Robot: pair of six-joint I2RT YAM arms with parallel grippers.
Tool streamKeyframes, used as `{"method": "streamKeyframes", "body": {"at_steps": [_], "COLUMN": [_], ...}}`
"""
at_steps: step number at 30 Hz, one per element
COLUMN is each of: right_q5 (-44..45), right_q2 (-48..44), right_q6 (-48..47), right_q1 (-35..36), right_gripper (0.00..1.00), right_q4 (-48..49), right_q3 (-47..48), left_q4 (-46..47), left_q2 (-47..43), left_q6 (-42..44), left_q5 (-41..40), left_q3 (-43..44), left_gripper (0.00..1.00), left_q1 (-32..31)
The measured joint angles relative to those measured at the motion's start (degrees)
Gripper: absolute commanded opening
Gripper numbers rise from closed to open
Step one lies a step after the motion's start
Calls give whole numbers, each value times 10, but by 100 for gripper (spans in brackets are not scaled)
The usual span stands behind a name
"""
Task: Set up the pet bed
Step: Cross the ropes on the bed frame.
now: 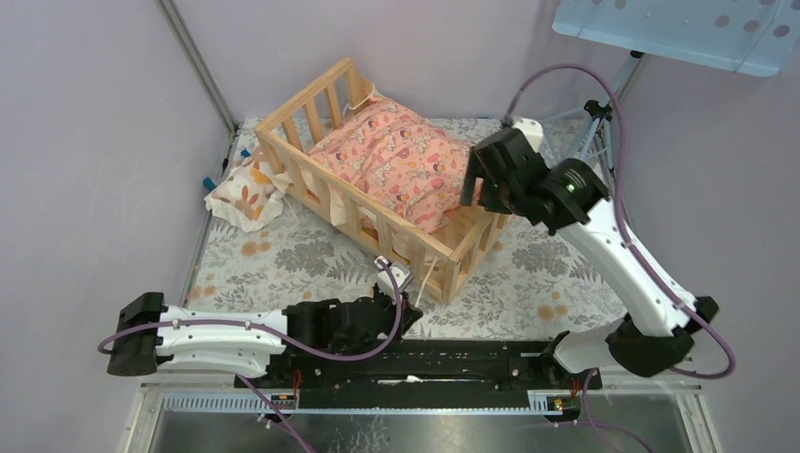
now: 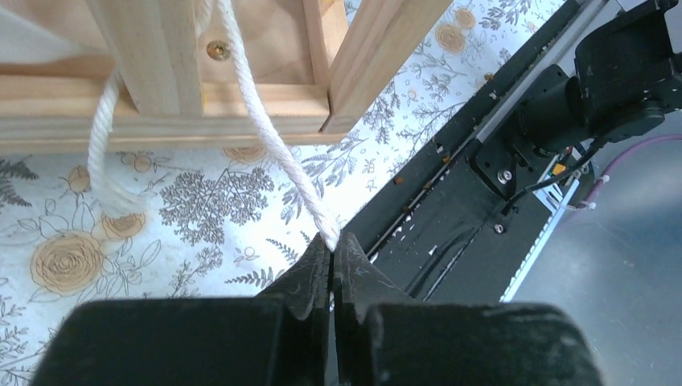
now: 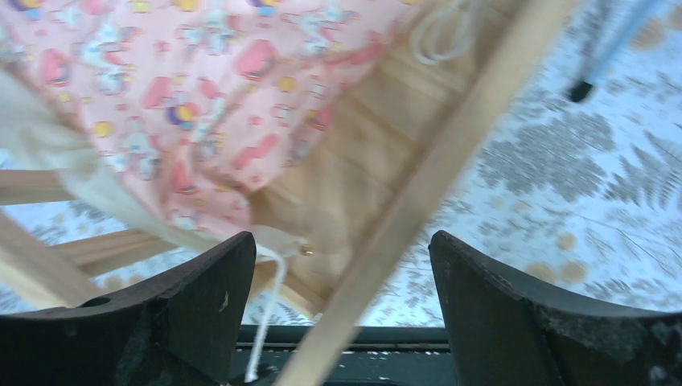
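Top external view: the bed [image 1: 325, 176] sits in the middle of the table [image 1: 528, 274], skewed, with its long axis running from far left to near right. The cushion [image 1: 396, 156] is inside and the pillow [image 1: 247, 193] lies out just beside the far-left end.

The left gripper [image 1: 394, 283] is low, right at the bed's near corner. Its wrist view settles the grip: jaws pressed together on a white cord [image 2: 273, 145], which climbs forward and left from the fingertips to the bed's top rail. So the bed lies ahead and to the left of that gripper, and the cord runs fairly straight. I'd judge that any pull toward the arm bases drags that near corner along.

The right gripper [image 1: 476, 179] hangs over the near-right end with its fingers spread wide. In its own camera a rail crosses the gap between them; whether it touches wood I can't tell.

The left arm has the hold, and the right is nearer the cushion. My read is that the next move hinges on pulling along the cord's line, not across it, or the bed swings.
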Motion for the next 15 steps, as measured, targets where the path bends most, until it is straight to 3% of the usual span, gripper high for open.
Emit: {"method": "streamKeyframes", "body": {"at_steps": [7,15], "right_q5": [77,41], "right_q2": [-93,-98], "right_q6": [49,60], "right_q1": [-17,-72], "right_gripper": [89,86], "right_q4": [-31,29], "right_q3": [-103,-153], "left_q4": [-56,-96], "left_q2": [-23,-23], "left_q6": [-53,-86], "left_q5": [24,23], "left_q3": [-10,-19], "left_gripper": [0,0], "left_q1": [-1,-1]}}
